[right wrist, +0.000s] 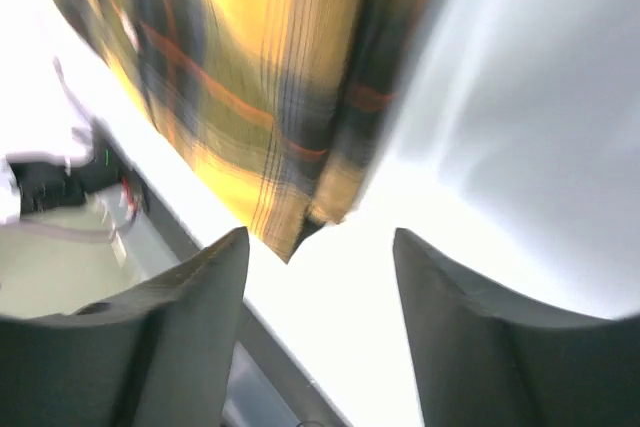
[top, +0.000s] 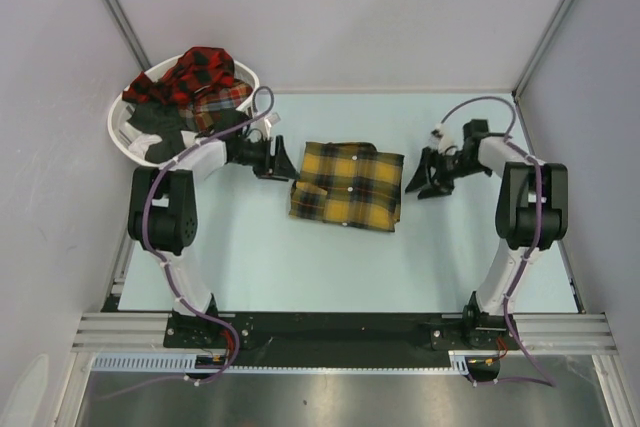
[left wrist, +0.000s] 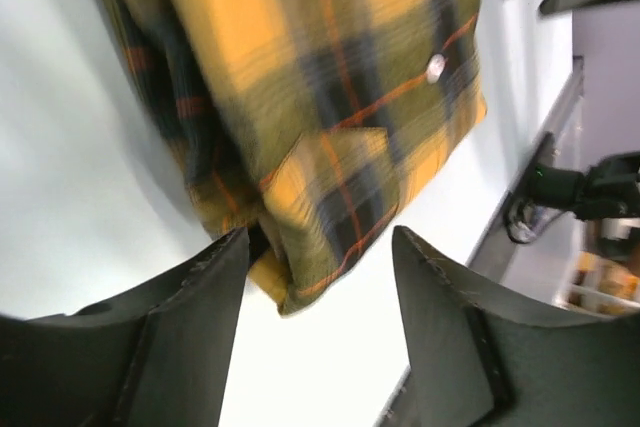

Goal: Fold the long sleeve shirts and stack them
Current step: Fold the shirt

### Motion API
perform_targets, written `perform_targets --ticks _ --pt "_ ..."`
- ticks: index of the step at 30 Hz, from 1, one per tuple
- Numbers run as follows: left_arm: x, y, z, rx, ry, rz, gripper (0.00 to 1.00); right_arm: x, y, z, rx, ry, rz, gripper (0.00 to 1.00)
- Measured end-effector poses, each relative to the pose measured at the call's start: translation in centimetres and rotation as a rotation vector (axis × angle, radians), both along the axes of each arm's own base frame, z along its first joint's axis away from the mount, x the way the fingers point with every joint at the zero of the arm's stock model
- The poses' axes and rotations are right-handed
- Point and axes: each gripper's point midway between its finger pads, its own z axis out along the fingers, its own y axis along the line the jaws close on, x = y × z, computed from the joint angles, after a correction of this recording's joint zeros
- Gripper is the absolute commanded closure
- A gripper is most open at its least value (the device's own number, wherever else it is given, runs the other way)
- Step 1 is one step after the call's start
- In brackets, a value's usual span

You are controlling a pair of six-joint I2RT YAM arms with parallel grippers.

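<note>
Left gripper (top: pixel 280 161) fingers (left wrist: pixel 185 317) spread apart, nothing clamped. A corner of the folded mustard-yellow plaid shirt (top: pixel 347 185) shows loose in the gap between the fingertips, and the shirt lies flat on the table (top: pixel 250 257). Right gripper (top: pixel 418 180) fingers (right wrist: pixel 470 327) also apart, gripping nothing, with the shirt's opposite edge just ahead of them, its corner closer to one fingertip than the other. Red-and-black plaid shirts (top: pixel 200 72) heaped in the white basket (top: pixel 113 122) just behind the left fingers, well apart from the right ones.
</note>
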Motion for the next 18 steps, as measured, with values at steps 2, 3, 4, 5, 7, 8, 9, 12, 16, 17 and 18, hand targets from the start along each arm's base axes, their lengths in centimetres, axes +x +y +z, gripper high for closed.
perform_targets --ticks 2,3,4,5,7,8,9,12,16,17,18 --pt "1.9 0.0 1.8 0.018 -0.094 -0.023 0.31 3.1 -2.2 1.9 -0.014 -0.087 -0.041 0.29" --pt "3.4 -0.1 2.9 0.034 -0.152 -0.035 0.3 4.9 -3.2 2.9 -0.026 -0.144 -0.058 0.29" --pt "4.7 -0.2 3.8 0.045 -0.208 -0.046 0.3 6.6 -3.9 3.9 -0.038 -0.198 -0.067 0.28" --pt "6.8 -0.4 5.0 0.067 -0.278 -0.061 0.3 8.2 -4.3 4.6 -0.049 -0.246 -0.069 0.28" --pt "10.0 -1.0 6.4 0.104 -0.391 -0.08 0.29 10.5 -4.2 5.6 -0.063 -0.322 -0.057 0.28" --pt "11.5 -1.4 7.0 0.125 -0.44 -0.092 0.27 11.6 -3.9 5.7 -0.072 -0.354 -0.044 0.28" --pt "12.8 -1.9 7.2 0.144 -0.478 -0.103 0.27 12.5 -3.4 5.5 -0.08 -0.376 -0.028 0.28" --pt "15.0 -2.9 6.0 0.201 -0.524 -0.141 0.27 14.2 -2.2 3.9 -0.096 -0.399 0.013 0.27" --pt "15.7 -3.7 1.8 0.265 -0.497 -0.205 0.26 14.9 -0.8 0.8 -0.107 -0.377 0.059 0.26" --pt "15.4 -3.7 0.7 0.277 -0.478 -0.22 0.27 14.8 -0.5 0.2 -0.11 -0.368 0.068 0.27" --pt "15.2 -3.7 -0.1 0.288 -0.464 -0.231 0.28 14.7 -0.3 -0.2 -0.112 -0.361 0.074 0.32"
